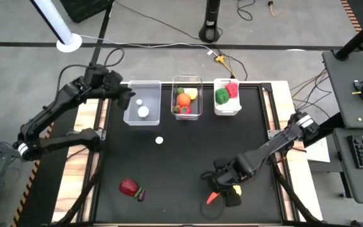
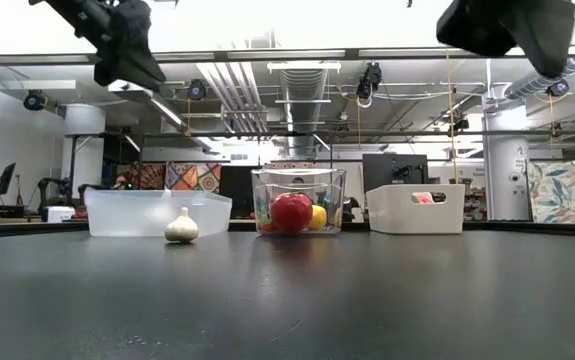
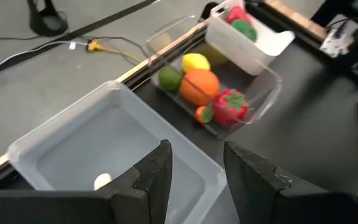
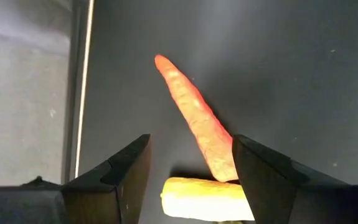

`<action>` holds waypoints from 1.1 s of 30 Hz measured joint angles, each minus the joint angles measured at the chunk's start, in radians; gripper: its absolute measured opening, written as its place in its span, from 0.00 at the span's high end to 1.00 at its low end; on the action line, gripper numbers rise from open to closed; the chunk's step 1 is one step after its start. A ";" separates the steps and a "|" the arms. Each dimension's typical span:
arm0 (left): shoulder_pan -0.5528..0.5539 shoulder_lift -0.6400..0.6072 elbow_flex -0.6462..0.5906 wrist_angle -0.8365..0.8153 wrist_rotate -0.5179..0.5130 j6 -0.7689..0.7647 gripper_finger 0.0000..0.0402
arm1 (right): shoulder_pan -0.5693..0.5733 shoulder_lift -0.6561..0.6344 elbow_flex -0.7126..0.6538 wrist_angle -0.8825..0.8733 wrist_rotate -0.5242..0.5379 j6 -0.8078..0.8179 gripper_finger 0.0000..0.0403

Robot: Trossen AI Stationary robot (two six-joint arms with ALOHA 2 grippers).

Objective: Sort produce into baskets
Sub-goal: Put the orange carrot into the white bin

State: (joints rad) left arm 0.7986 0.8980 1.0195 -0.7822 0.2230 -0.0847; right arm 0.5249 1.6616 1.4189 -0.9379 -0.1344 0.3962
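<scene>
Jaws parted, right gripper (image 4: 191, 165) hangs over carrot (image 4: 197, 124) and corn (image 4: 207, 199); left gripper (image 3: 197, 171), fingers apart and empty, hovers above clear bin (image 3: 60, 140)

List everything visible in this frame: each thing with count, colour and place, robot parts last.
Baskets: three in a row at the table's far edge; clear left basket, clear middle basket, white right basket.
White pieces: two, in the left basket.
Garlic: one, white, on the table before the left basket.
Mixed fruit: orange, yellow, green, red, in the middle basket.
Green and red pieces: in the right basket.
Apple: one, red, near edge, purple piece beside.
Carrot: one, orange, near right.
Corn: one, yellow, beside the carrot.
Left gripper: open, above the left basket.
Right gripper: open, over the carrot.
</scene>
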 joint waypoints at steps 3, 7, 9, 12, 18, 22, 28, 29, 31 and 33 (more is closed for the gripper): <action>-0.029 -0.020 0.000 0.000 0.000 -0.014 0.68 | 0.001 0.036 0.000 0.000 0.000 -0.021 0.47; -0.053 -0.034 0.000 0.001 -0.001 -0.015 0.68 | -0.002 0.092 0.000 0.000 0.000 -0.076 0.47; -0.056 -0.036 0.000 0.001 -0.002 -0.014 0.68 | -0.001 0.121 0.000 -0.001 -0.001 -0.100 0.47; -0.056 -0.039 0.000 0.003 -0.003 -0.014 0.68 | -0.001 0.163 -0.001 0.000 -0.001 -0.128 0.47; -0.056 -0.039 0.000 0.003 -0.003 -0.005 0.68 | -0.001 0.235 -0.004 0.003 0.002 -0.159 0.47; -0.056 -0.041 0.000 0.003 -0.003 -0.003 0.68 | -0.001 0.268 -0.008 0.009 0.003 -0.168 0.47; -0.056 -0.044 0.000 0.002 -0.003 -0.003 0.68 | -0.001 0.288 -0.010 0.038 0.003 -0.186 0.58; -0.056 -0.044 0.000 0.002 -0.003 -0.003 0.68 | -0.001 0.287 -0.010 0.040 0.003 -0.186 0.62; -0.056 -0.044 0.000 0.002 -0.003 -0.003 0.68 | -0.001 0.285 -0.011 0.037 0.003 -0.187 0.71; -0.056 -0.044 0.000 0.002 -0.003 -0.003 0.68 | -0.004 0.274 -0.011 0.037 0.002 -0.188 0.80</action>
State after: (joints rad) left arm 0.7425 0.8543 1.0198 -0.7799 0.2196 -0.0879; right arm 0.5208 1.9354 1.4078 -0.9009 -0.1328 0.2085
